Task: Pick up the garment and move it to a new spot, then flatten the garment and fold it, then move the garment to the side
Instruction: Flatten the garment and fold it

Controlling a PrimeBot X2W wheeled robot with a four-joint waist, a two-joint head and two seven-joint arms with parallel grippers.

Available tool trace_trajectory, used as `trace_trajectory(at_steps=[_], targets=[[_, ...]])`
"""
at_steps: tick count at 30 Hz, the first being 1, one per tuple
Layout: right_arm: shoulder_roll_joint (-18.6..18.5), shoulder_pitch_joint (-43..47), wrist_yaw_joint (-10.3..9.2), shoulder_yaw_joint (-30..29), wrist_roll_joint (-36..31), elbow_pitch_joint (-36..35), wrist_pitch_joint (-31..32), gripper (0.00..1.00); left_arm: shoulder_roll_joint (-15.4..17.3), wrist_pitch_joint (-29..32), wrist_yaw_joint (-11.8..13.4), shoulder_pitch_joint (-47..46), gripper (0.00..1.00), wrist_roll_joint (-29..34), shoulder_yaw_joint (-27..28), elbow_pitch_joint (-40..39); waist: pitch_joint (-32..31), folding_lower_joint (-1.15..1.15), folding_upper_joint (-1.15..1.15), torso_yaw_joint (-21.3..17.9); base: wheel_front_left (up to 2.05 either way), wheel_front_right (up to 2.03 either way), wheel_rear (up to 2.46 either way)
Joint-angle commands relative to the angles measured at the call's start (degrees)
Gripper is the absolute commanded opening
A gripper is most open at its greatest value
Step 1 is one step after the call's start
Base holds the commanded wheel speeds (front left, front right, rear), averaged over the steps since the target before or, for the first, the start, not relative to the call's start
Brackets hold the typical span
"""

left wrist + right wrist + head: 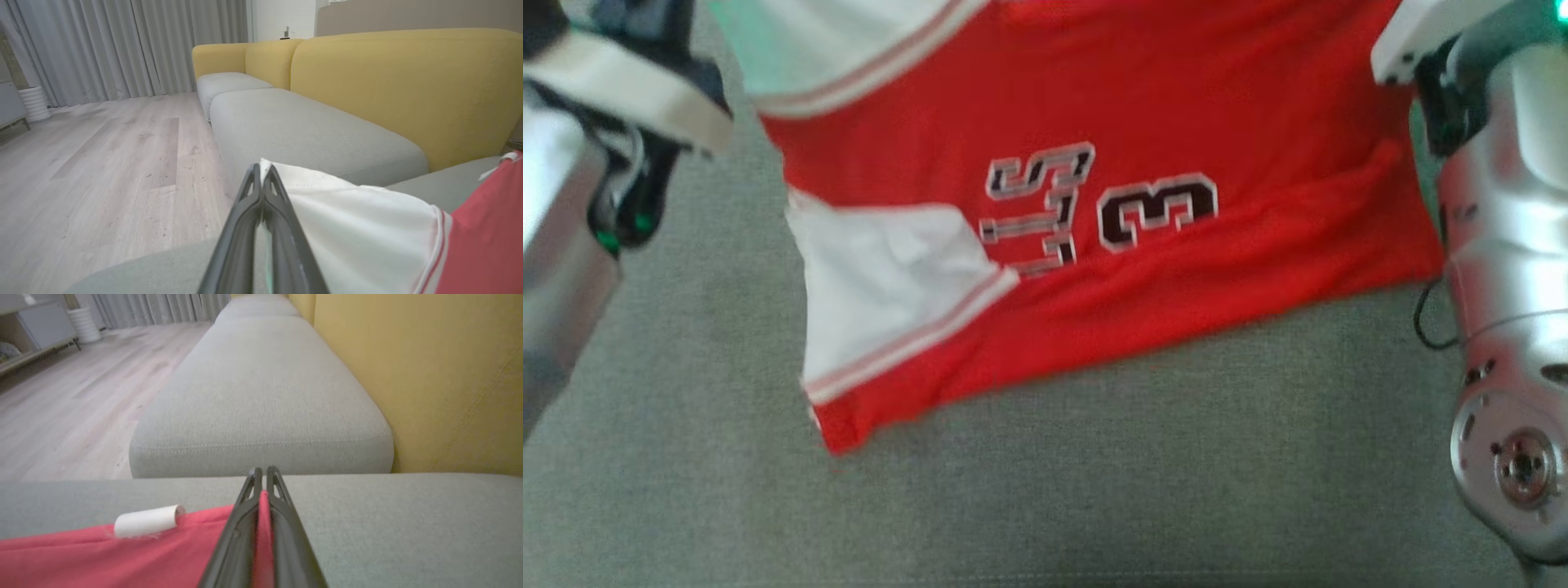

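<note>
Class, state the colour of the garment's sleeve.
The sleeve is white with pinkish-red edge stripes; head view.

A long sofa with grey fabric seat cushions and mustard-yellow padded backrests stretches away, with 3 seat cushions showing in the left wrist view. Beside it, a pale wood-plank floor reaches back to grey pleated curtains. A white ribbed cylinder stands on the floor at the foot of the curtains, near a low grey cabinet on thin legs.
</note>
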Motion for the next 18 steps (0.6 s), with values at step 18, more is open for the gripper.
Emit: trace_trajectory(at_steps=[18], targets=[[-2.9,0.16,0.37,9.56,11.76,3.85,-4.6,0.0,-3.5,-3.19,-5.66,-2.88,0.0,7.02,2.8,10.87,-1.86,-0.01,0.0,0.97,0.0,0.0,0.0]])
